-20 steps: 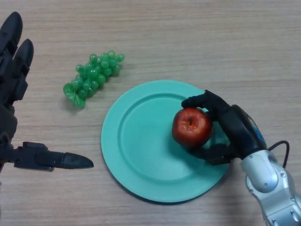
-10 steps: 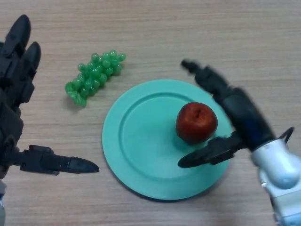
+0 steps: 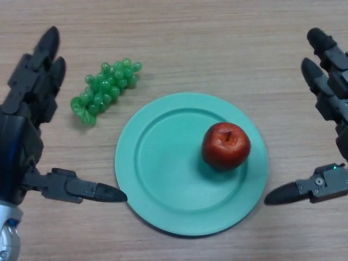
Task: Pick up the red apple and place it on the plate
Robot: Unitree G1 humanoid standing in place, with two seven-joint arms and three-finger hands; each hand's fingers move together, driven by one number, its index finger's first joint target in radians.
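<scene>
- On the teal plate [image 3: 133, 179], a little right of its middle: the red apple [image 3: 225, 145], resting upright with the stem hollow on top, touched by no hand.
- At the right edge of the view: the right hand [image 3: 330, 100], spread wide and holding nothing, fingers straight and pointing away, thumb stretched low toward the plate but apart from its rim.
- At the left edge: the left hand [image 3: 24, 133], also spread and holding nothing, its thumb tip just beside the left rim of the plate; cannot tell if it touches.
- Judging from this, placing seems done; remaining step is only a clean retreat.
- Draw the right hand back to its own side and upward, not across the plate, so as not to brush the apple and make it roll.
- Keep the fingers straight while leaving; no curling near the rim, which could tip or drag the plate.
- Mind the left thumb most: pull it sideways away from the rim, never forward, because a small push could slide the plate on the wooden bench [image 3: 217, 38].
- Leave the green grapes [image 3: 103, 89] alone; well clear of the apple, near the left fingers.
- Before finishing, check that the apple sits steady and not close to the edge.
</scene>
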